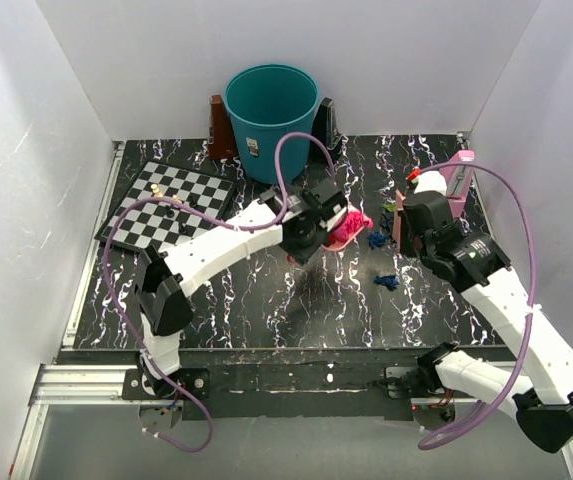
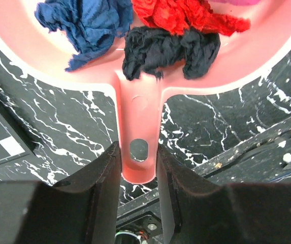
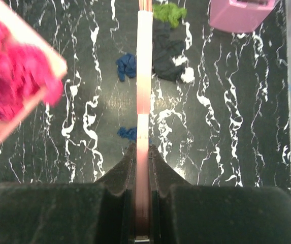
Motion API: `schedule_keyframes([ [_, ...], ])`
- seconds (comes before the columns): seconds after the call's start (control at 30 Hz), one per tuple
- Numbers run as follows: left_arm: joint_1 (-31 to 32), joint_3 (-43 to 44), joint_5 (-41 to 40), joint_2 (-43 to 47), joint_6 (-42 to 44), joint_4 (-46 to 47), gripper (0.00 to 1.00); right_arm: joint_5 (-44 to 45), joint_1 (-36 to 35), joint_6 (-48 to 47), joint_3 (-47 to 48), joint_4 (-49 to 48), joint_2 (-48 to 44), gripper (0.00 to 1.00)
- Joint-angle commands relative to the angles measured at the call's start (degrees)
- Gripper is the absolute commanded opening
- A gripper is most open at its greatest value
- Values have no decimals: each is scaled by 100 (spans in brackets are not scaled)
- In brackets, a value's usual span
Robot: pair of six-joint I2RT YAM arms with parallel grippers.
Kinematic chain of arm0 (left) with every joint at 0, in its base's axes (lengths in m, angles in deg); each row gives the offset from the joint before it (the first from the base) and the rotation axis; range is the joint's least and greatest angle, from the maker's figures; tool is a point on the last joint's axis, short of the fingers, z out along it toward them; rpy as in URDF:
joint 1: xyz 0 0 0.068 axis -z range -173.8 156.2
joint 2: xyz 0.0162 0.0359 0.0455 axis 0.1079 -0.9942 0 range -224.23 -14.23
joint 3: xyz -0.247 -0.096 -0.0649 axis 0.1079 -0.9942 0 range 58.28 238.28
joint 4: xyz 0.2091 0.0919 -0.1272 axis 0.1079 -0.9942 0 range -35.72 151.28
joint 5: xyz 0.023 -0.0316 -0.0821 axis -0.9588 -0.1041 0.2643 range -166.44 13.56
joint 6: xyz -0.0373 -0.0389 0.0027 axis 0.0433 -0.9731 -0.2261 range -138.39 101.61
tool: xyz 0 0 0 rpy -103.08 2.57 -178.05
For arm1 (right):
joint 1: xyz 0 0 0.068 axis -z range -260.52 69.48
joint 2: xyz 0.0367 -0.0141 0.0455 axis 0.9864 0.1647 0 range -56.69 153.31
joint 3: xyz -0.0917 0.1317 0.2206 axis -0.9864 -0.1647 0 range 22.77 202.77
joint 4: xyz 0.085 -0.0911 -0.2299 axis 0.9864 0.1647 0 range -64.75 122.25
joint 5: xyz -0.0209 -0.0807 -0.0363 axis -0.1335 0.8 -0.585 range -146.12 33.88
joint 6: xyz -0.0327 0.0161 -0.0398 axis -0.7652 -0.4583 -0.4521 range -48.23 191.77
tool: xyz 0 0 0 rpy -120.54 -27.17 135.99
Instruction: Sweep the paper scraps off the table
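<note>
My left gripper [image 2: 137,147] is shut on the handle [image 2: 137,117] of a pink dustpan [image 1: 351,228], held over the middle of the marbled black table [image 1: 266,290]. The pan holds blue [image 2: 84,25], red [image 2: 186,15] and dark [image 2: 170,48] paper scraps. My right gripper [image 3: 142,147] is shut on a thin pink-and-white brush handle [image 3: 143,76], right of the pan [image 1: 416,215]. On the table beyond lie blue [image 3: 126,66], dark [image 3: 168,56], green [image 3: 168,12] and white [image 3: 187,75] scraps, and one blue scrap [image 3: 130,133] near my fingertips. The brush head is hidden.
A teal bin [image 1: 271,120] stands at the back centre with dark objects [image 1: 221,128] beside it. A chessboard [image 1: 166,205] with small pieces [image 1: 155,189] lies at the back left. A pink box-like object [image 3: 241,12] stands by the right wall. White walls enclose the table.
</note>
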Motion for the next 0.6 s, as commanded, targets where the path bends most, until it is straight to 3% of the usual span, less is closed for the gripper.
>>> schedule_keyframes([
  [0.0,-381,1121,171,-296,137,-411,21,-283,32,280,-413,-300,-362,1],
  [0.17,-663,3414,497,-1324,93,-1395,21,-416,41,438,-879,-300,-660,1],
  [0.33,-1233,3769,1814,-1413,-319,-993,22,-521,41,544,-1073,-309,-916,1],
  [0.57,-1788,4112,2482,-1519,-618,-720,22,-644,41,500,-1046,-327,-995,1],
])
